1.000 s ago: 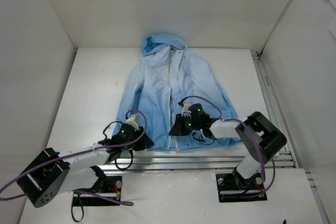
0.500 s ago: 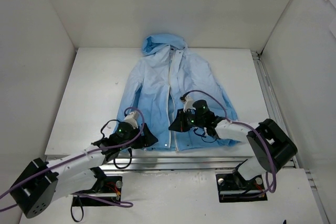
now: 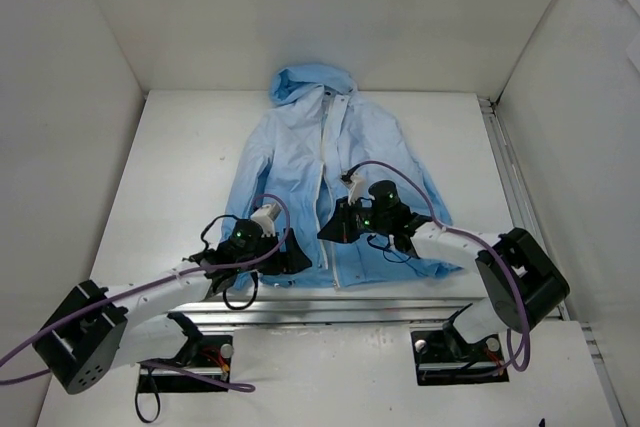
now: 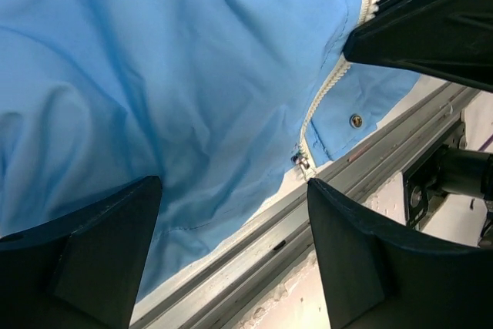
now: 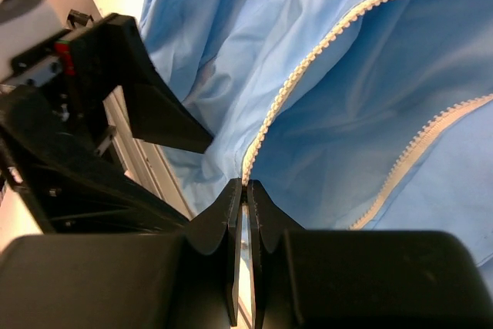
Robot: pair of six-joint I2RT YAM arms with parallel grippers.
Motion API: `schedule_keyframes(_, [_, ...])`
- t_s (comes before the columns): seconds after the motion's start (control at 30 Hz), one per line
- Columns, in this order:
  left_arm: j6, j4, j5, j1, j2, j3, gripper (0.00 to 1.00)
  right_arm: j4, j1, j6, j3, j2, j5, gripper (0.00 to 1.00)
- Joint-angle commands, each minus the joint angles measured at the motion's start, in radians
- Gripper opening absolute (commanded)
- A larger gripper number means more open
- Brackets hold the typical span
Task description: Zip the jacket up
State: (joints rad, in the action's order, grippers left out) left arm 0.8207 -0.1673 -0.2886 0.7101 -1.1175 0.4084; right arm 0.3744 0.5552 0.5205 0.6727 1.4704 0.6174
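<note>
Noted jacket (image 3: 300, 167) flat on counter (image 3: 180, 167), hem nearest. Found left hand (image 4: 231, 190) spread apart over hem, right hand (image 5: 245, 190) pinched together on zipper strip (image 5: 308, 67). Judged fabric thin, limp, slippery; best gripped at slider (image 4: 300, 161), hem pinned.

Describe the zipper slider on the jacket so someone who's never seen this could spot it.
The light-blue jacket lies flat on the white table; go to its near hem by the metal rail. Follow the white zipper teeth to their lower end: the slider is the small dark piece there, unlike the round silver snap set in the fabric beside it.
</note>
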Motion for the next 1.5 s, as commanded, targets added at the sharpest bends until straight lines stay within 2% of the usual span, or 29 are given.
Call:
schedule_keyframes(0.0, [-0.035, -0.124, -0.087, -0.008, -0.045, 0.056, 0.72, 0.084, -0.011, 0.009, 0.041, -0.027, 0.048, 0.0])
schedule_keyframes(0.27, [-0.02, -0.256, -0.149, -0.008, -0.123, 0.056, 0.72, 0.096, -0.015, 0.033, 0.041, -0.027, 0.067, 0.0])
schedule_keyframes(0.47, [-0.006, -0.308, -0.149, -0.008, -0.171, 0.063, 0.66, 0.13, -0.02, 0.078, 0.025, -0.015, 0.073, 0.0])
schedule_keyframes(0.53, [-0.003, -0.322, -0.147, -0.008, -0.194, 0.072, 0.6, 0.147, -0.02, 0.088, 0.016, -0.012, 0.082, 0.0])
schedule_keyframes(0.73, [-0.009, -0.324, -0.135, -0.008, -0.223, 0.09, 0.31, 0.152, -0.015, 0.092, 0.008, -0.009, 0.088, 0.0])
schedule_keyframes(0.83, [-0.018, -0.327, -0.124, -0.008, -0.216, 0.084, 0.02, 0.152, -0.015, 0.079, -0.002, 0.005, 0.096, 0.0])
schedule_keyframes(0.87, [-0.02, -0.327, -0.121, -0.008, -0.209, 0.081, 0.0, 0.152, -0.02, 0.076, -0.008, 0.01, 0.102, 0.0])
schedule_keyframes(0.93, [-0.028, -0.339, -0.124, -0.017, -0.188, 0.063, 0.0, 0.152, -0.024, 0.069, -0.018, 0.021, 0.11, 0.0])
schedule_keyframes(1.0, [-0.034, -0.348, -0.124, -0.017, -0.16, 0.044, 0.0, 0.152, -0.028, 0.058, -0.033, 0.024, 0.111, 0.08])
schedule_keyframes(1.07, [-0.045, -0.373, -0.133, -0.017, -0.139, 0.017, 0.0, 0.152, -0.034, 0.044, -0.048, 0.022, 0.119, 0.12])
schedule_keyframes(1.17, [-0.066, -0.385, -0.167, -0.038, -0.09, -0.008, 0.0, 0.15, -0.047, 0.021, -0.065, 0.015, 0.122, 0.26])
schedule_keyframes(1.27, [-0.087, -0.373, -0.202, -0.047, -0.035, -0.02, 0.0, 0.15, -0.069, 0.007, -0.074, 0.013, 0.133, 0.34])
schedule_keyframes(1.47, [-0.114, -0.354, -0.27, -0.067, 0.021, -0.023, 0.0, 0.153, -0.08, -0.017, -0.067, 0.018, 0.157, 0.38])
